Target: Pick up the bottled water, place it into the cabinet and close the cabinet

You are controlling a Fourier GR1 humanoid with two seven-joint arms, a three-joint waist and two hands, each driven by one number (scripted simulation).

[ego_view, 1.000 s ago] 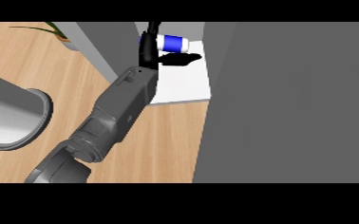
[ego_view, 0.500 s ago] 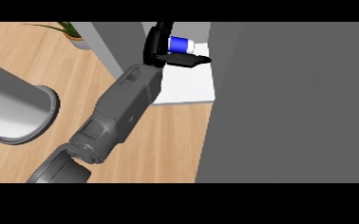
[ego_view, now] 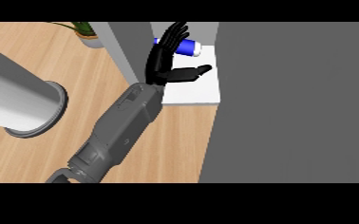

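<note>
I find the left robot hand [ego_view: 160, 66] released beside the bottle [ego_view: 184, 46] inside the cabinet [ego_view: 129, 52]; I advise backing out without nudging the bottle.

Blue bottled water [ego_view: 184, 46], white cap, lying on side on white floor of open grey cabinet [ego_view: 202, 89].

The bottle [ego_view: 186, 46] lay on the white shelf [ego_view: 196, 92]. A plant [ego_view: 88, 38] and a grey pot [ego_view: 28, 99] stood on the wooden floor [ego_view: 84, 76].
</note>
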